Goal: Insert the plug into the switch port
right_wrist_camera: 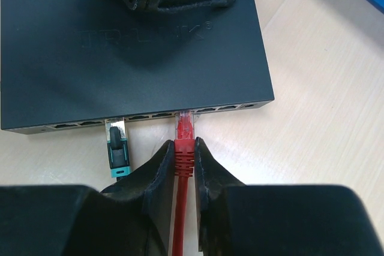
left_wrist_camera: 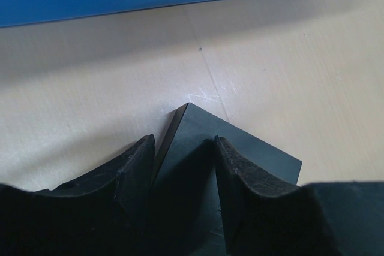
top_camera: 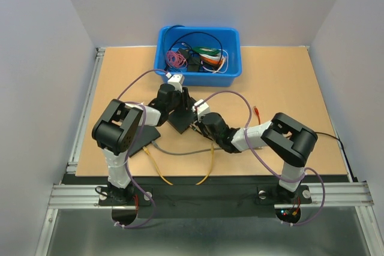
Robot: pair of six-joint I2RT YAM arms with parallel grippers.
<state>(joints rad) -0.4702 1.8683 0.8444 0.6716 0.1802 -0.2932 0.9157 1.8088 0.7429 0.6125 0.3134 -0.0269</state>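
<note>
Wood tabletop, flat black switch, ribbed red plug

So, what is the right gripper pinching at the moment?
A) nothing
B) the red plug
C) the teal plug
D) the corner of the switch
B: in the right wrist view, the right gripper has its fingers closed on the red plug, whose tip is at a port on the switch. The teal plug sits to one side, clear of the fingers.
</note>
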